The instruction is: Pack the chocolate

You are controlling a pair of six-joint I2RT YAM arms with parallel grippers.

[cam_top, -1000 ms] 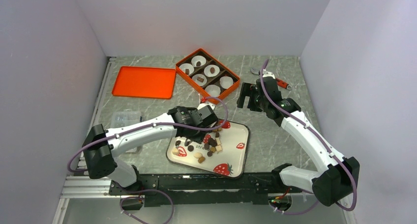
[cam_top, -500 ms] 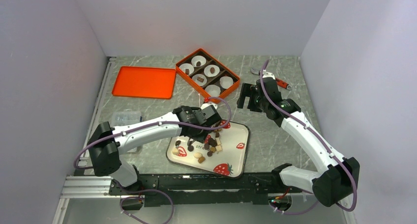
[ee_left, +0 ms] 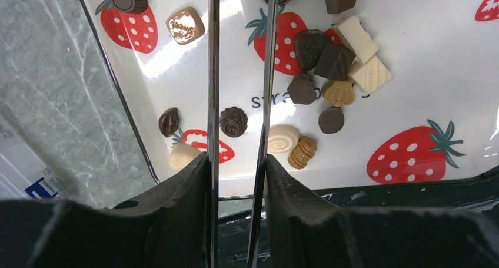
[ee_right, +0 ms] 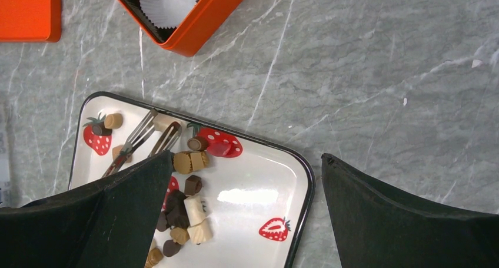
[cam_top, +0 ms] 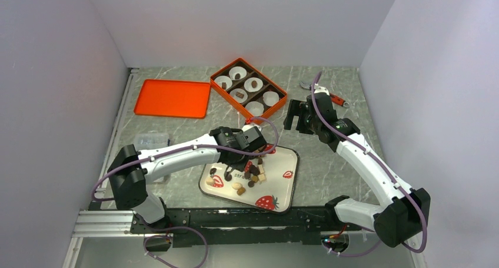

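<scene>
The chocolate (ee_left: pixel 329 62) lies as many small dark, light brown and cream pieces on a white strawberry-print tray (cam_top: pixel 283 182), also seen from the right wrist (ee_right: pixel 188 212). My left gripper (cam_top: pixel 250 139) hangs over the tray's far left part, shut on metal tongs (ee_left: pixel 213 73) whose two blades run out between its fingers (ee_left: pixel 237 162). The tongs' tips (ee_right: pixel 154 126) rest among pieces near the tray's far edge; whether they hold one I cannot tell. My right gripper (cam_top: pixel 298 116) stands open (ee_right: pixel 247 162) above the tray's far right corner. An orange box (cam_top: pixel 276 106) of white paper cups holds a few pieces.
The box's flat orange lid (cam_top: pixel 172 98) lies at the back left. A red-handled tool (cam_top: pixel 335 98) lies at the back right, behind my right arm. A small clear plastic item (cam_top: pixel 147 141) sits partly beneath the left arm. Grey walls close in both sides.
The left arm's shoulder and elbow have swung a little to the right while its gripper stays over the tray, and the jaws have closed in somewhat. The right arm has not moved.
</scene>
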